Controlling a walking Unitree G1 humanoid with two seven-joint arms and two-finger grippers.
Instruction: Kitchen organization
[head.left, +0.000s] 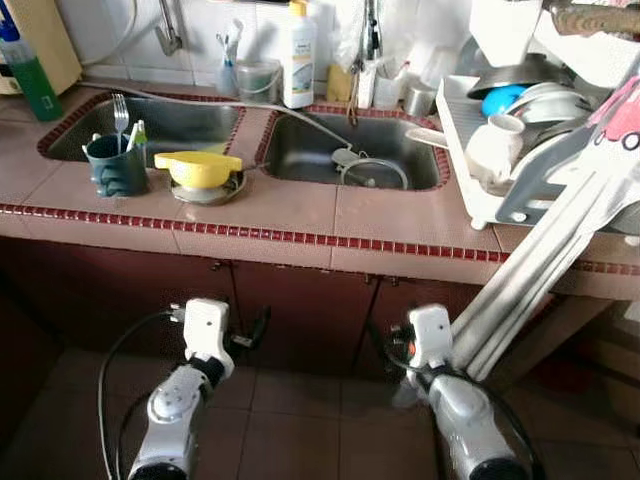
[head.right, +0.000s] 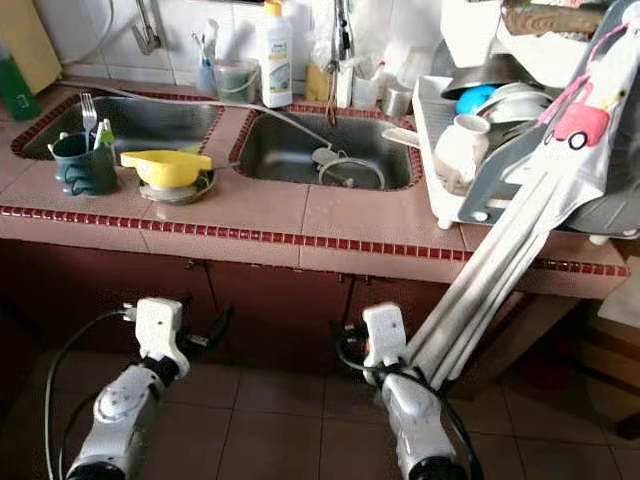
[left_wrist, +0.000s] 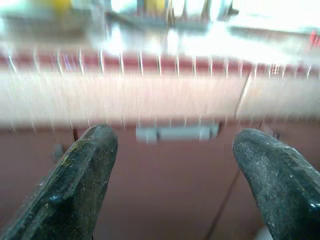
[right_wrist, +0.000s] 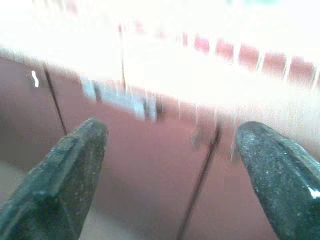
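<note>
Two arms held low before the cabinet doors (head.left: 300, 310), left gripper (left_wrist: 175, 185) open, right gripper (right_wrist: 170, 180) open.

Pink tiled counter (head.left: 300, 215) edged with dark red mosaic; a dark teal cup (head.left: 114, 165) near its left end, a yellow bowl (head.left: 197, 168) beside it, perhaps brown cabinets (head.left: 300, 300) below

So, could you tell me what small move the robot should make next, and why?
Probably raise the left gripper toward the mug. Both grippers hang open, low before the cabinet doors, holding nothing, and the mug and yellow bowl stand nearest that arm.
</note>
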